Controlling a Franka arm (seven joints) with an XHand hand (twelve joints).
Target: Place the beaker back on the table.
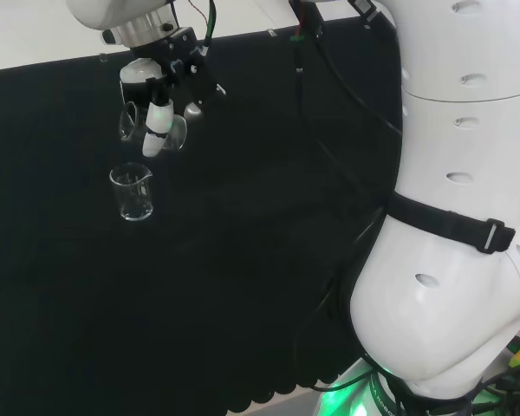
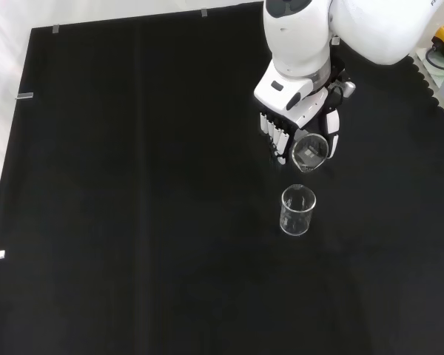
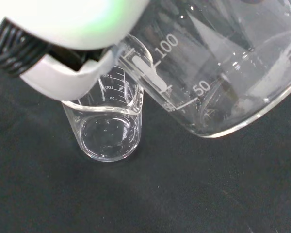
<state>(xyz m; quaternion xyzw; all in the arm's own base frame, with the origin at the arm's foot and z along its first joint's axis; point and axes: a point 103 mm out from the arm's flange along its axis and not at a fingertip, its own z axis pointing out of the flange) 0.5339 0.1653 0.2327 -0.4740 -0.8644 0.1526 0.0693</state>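
Observation:
My hand (image 1: 160, 82) hangs above the black cloth with its fingers and thumb curled round a clear glass beaker (image 1: 175, 134). That beaker is tilted, off the cloth. In the front view the held beaker (image 2: 309, 153) sits just below the hand (image 2: 300, 103), its round end facing the camera. A second clear beaker (image 1: 133, 192) stands upright on the cloth just beneath and nearer; it is also seen as the standing beaker (image 2: 297, 211). In the wrist view the held beaker (image 3: 223, 73) with printed scale marks lies close beside the standing beaker (image 3: 109, 131), behind a white fingertip (image 3: 63, 80).
The arm's big white links (image 1: 459, 217) stand at the right of the head view, with black cables (image 1: 329, 78) trailing over the cloth. Metal clips (image 2: 26, 95) hold the cloth's edge at the left of the front view.

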